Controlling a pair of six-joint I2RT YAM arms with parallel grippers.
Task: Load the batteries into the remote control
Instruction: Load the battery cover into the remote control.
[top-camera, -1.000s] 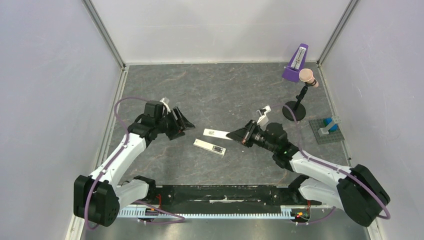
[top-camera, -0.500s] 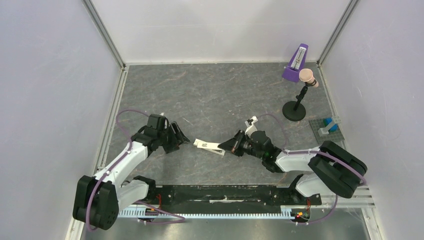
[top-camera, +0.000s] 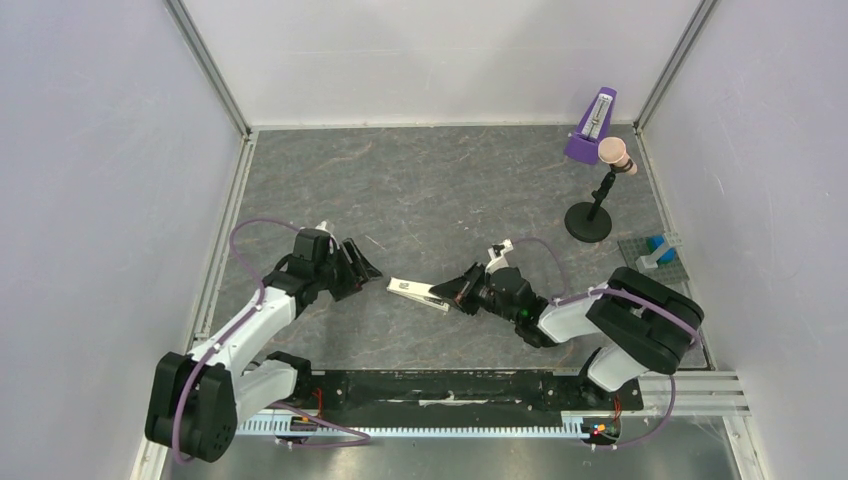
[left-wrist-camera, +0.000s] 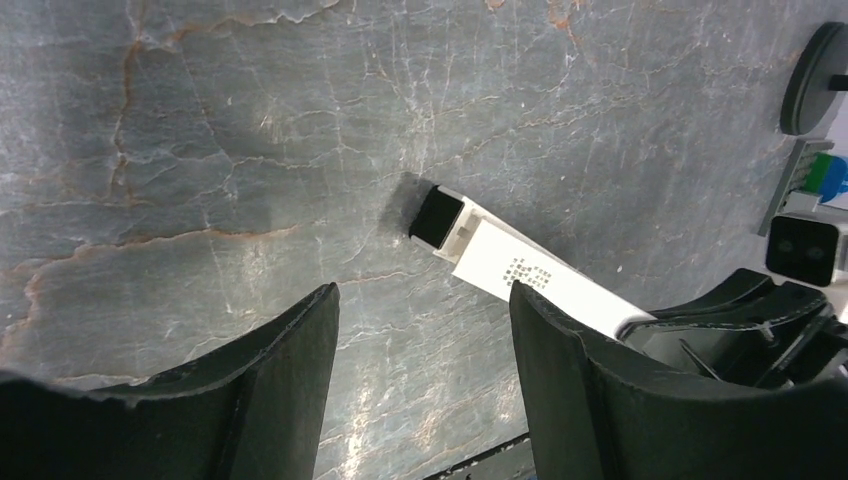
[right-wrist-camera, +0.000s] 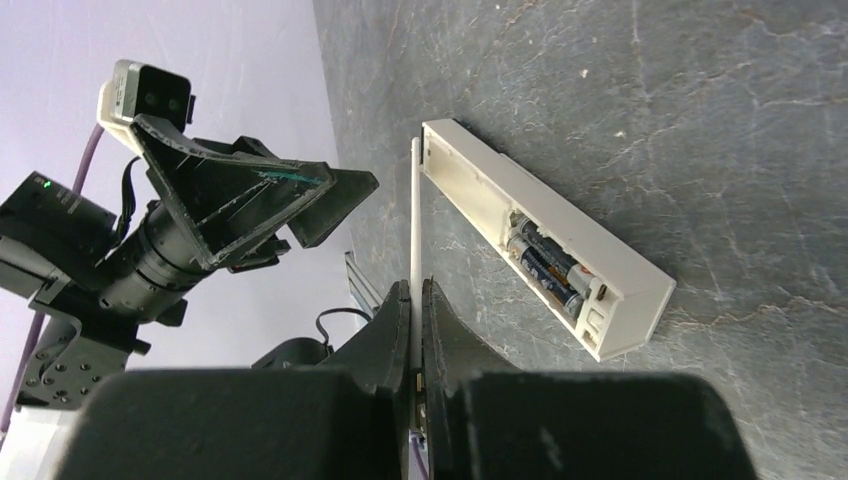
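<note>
Top view: the right hand (top-camera: 455, 291) has brought its cover strip (top-camera: 418, 290) down toward the left hand (top-camera: 365, 268).

Left wrist: the left hand hovers wide open and empty.

Right wrist: both batteries (right-wrist-camera: 545, 262) sit inside the remote control (right-wrist-camera: 560, 225), which lies on the tabletop (right-wrist-camera: 720, 120). The right hand pinches the strip, so I judge capping comes next.

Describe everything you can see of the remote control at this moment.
The remote control is a slim white, plastic-looking bar lying on the grey table. Its battery recess is uncovered, with two dark batteries seated side by side inside. The right gripper, shut on the thin white cover strip, holds that strip edge-on along the remote's long side; whether they touch is unclear. The open left gripper hovers short of one end, not touching it.
</note>
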